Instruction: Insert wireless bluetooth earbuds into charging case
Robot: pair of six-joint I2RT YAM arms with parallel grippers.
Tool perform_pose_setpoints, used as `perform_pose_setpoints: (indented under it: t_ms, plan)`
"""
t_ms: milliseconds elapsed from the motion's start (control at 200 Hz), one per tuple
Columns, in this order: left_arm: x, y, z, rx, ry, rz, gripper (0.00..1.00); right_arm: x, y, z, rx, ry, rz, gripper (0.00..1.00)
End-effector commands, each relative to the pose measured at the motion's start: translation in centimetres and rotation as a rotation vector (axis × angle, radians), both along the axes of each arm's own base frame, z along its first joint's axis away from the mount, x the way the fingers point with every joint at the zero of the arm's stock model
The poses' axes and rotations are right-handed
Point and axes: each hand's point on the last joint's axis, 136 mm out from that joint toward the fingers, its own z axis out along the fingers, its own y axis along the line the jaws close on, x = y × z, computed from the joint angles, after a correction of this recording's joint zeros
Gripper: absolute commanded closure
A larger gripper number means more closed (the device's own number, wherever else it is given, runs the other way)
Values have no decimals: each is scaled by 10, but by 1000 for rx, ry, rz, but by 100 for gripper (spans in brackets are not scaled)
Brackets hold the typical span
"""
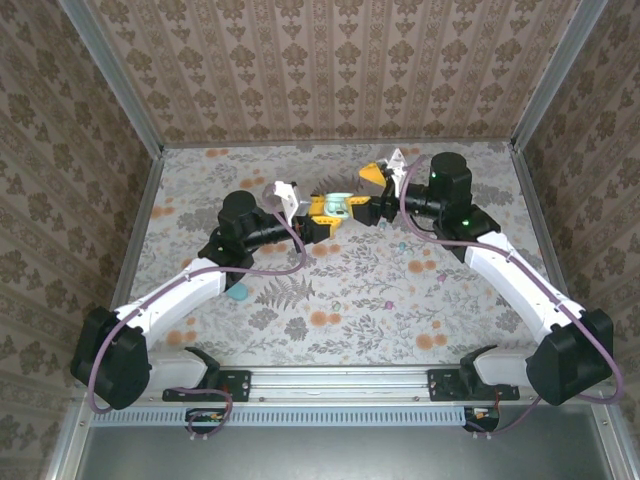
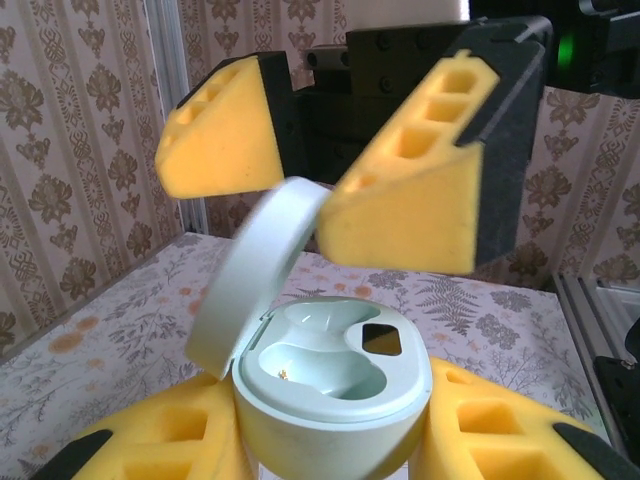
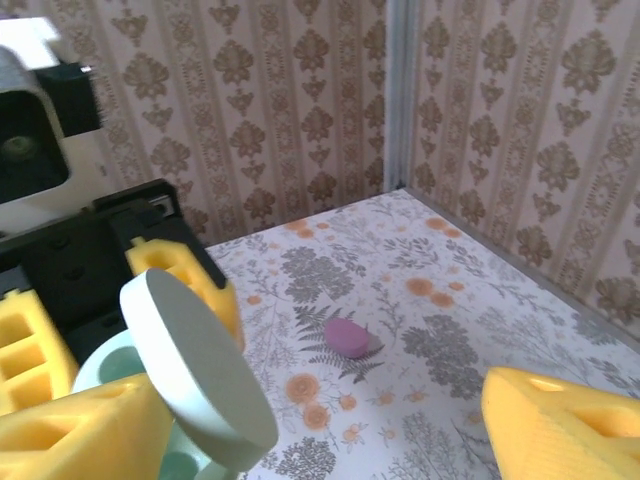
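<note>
Left gripper [image 2: 330, 445] is clamping the charging case [image 2: 335, 385] between its yellow foam pads [image 2: 150, 445], right at the bottom of the left wrist view. Case is sitting upright in the grip, held above the floral table [image 1: 350, 300], roughly mid-table toward the far side in the top view [image 1: 338, 204]. Lid [image 2: 250, 290] is standing open, tilting up and to the left in that view. Two wells inside the pale mint body are showing, one with a tiny gold speck on its floor, with a dark square patch on the flat face beside them.

Right gripper [image 2: 265, 190] is hanging just above and behind the case, jaws spread wide and gripping nothing. The lid's top rim is poking up between its two yellow fingers [image 2: 420, 190]; cannot tell whether it is touching either one. In the right wrist view the lid [image 3: 195, 370] is leaning close against the finger on the left side, with the other finger well apart.

In the top view the two grippers are meeting over the far middle of the table, left [image 1: 322, 212] and right [image 1: 376, 192].

Small pink object [image 3: 348, 338] is lying on the table beyond the case; too blurry to identify. Small teal blob [image 1: 238, 292] is lying just beside the left forearm.
</note>
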Motion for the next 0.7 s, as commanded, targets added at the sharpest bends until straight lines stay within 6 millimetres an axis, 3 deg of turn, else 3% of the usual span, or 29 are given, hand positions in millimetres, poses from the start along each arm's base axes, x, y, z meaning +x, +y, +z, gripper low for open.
perform_pose_setpoints:
  t_ms: [0,220,400,560,695]
  plan:
    - [1,-2,6,-34,-25,8,67,-2,-6,24,36,18,-29,16]
    - [15,1,5,-76,-21,79,67,-9,-20,48,114,102,-121,7]
    - [24,2,5,-109,-17,114,67,-3,-51,54,153,179,-317,0]
    - [30,6,9,-147,-28,147,67,10,-106,30,264,324,-600,0]
    - [30,9,15,-159,-41,158,67,22,-159,-33,349,613,-779,0]
